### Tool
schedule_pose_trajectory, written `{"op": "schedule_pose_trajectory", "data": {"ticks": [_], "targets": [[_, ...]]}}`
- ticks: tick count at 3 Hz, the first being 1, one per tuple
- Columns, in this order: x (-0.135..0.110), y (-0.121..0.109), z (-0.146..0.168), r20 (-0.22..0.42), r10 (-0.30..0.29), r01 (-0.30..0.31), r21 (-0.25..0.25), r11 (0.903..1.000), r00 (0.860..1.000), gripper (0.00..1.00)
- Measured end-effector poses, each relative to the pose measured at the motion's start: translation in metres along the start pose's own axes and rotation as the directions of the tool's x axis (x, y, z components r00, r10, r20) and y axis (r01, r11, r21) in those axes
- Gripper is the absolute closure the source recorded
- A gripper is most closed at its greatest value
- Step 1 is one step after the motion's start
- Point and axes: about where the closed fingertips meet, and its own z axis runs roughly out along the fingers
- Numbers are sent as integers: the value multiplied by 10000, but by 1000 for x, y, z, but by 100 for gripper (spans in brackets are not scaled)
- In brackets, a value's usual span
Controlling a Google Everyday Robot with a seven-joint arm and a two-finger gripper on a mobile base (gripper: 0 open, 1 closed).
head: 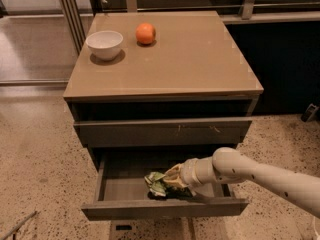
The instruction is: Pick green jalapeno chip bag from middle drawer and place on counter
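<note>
The middle drawer [120, 191] is pulled open below the grey drawer front with light scuffs. The green jalapeno chip bag [156, 183], crumpled green with white patches, is held in my gripper, lifted off the drawer floor. My gripper [171, 180] reaches into the drawer from the right, at the bag's right side and holding it; my white arm [260, 176] hides its far side. The counter [170, 59] is the tan top of the cabinet above.
A white bowl [104, 43] and an orange [145, 33] stand at the back left of the counter. The scuffed drawer front [162, 131] overhangs the open drawer. Speckled floor surrounds the cabinet; a dark wall stands to the right.
</note>
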Motion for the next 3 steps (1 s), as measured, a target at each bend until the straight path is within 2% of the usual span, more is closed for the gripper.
{"op": "schedule_pose_trajectory", "data": {"ticks": [1,2,3], "targets": [[-70,12,-37,-163,-778,776,-129,9969,9968,100],[-145,27,-76,-439,-1498,1502,69,9886,9877,100],[-173,23,-99,-737,-2069,2108,494,9763,9756,100]]}}
